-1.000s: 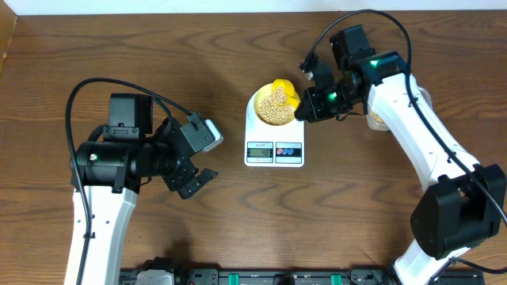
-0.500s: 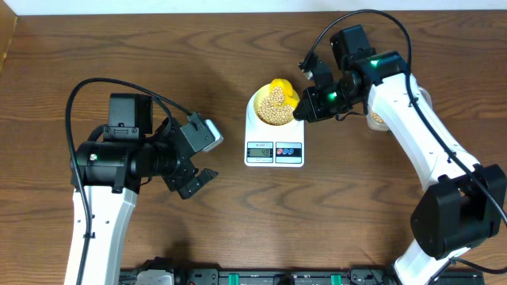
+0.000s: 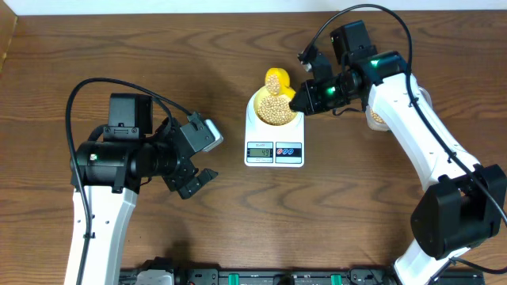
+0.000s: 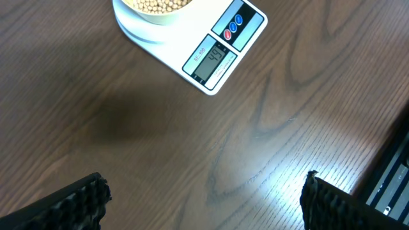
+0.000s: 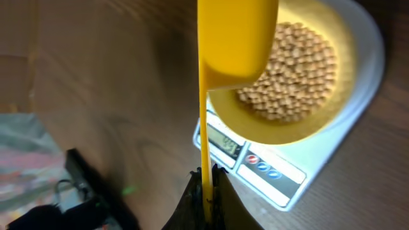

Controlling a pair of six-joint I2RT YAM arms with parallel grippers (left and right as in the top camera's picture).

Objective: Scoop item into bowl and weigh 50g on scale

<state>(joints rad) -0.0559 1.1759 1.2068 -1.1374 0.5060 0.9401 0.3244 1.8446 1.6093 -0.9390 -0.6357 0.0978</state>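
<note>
Bench state, single moment.

Your right fingers [image 5: 220, 201] were closed tight on the thin handle of the yellow scoop [image 3: 276, 79]. The handle ran straight from the fingers up to the cup. You held the cup above the far rim of the bowl [image 3: 256, 107], partly overlapping it in the overhead view. The right wrist view showed only the cup's outer wall, so I could not tell what lay inside it.

The bowl, small, round and pale yellow, sat on the scale [image 3: 274, 149], toward the end away from the display. The beans [image 3: 276, 111] lay in the bowl as a tan heap, below the rim on the side seen from the right wrist.

The scale lay flat on the bench [image 3: 158, 63], near the middle, with its display edge toward the arms' bases. The display showed dark digits, which read 49 in the left wrist view. Red and blue buttons sat beside the display.

Your left fingers [image 3: 198, 180] stood wide apart, gripping nothing, over the bench to the left of the scale and well apart from it. The left wrist view showed both finger tips at its lower corners. The scale's display end and part of the bowl showed at the top of that view.

A clear tub [image 3: 375, 117] holding more beans showed partly behind your right arm, to the right of the scale.
</note>
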